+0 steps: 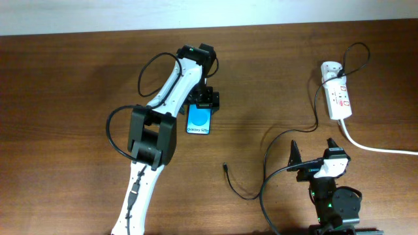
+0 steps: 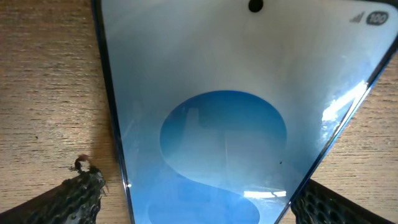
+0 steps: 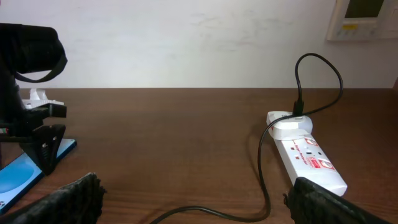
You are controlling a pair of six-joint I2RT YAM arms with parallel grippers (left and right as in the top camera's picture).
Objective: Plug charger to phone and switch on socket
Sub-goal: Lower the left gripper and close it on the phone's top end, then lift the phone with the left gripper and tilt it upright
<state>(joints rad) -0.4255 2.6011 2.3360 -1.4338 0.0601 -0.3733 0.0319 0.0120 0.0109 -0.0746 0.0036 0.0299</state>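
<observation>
The phone (image 1: 199, 122) lies flat on the table, blue screen up with "Galaxy S25+" text; it fills the left wrist view (image 2: 230, 124). My left gripper (image 1: 209, 99) is open over its far end, a finger on each side, not closed on it. The charger's thin black cable (image 1: 271, 153) runs from its white adapter (image 1: 328, 68), plugged into the socket (image 1: 339, 98), to a loose plug tip (image 1: 225, 166) on the table. My right gripper (image 1: 313, 149) is open and empty near the front edge, with the cable (image 3: 264, 174) between its fingers' line of view and the socket (image 3: 308, 158) ahead right.
The socket's thick white cord (image 1: 379, 147) runs off to the right edge. The left arm's body (image 1: 153, 140) stretches across the table's left middle. A pale wall stands behind the table's far edge.
</observation>
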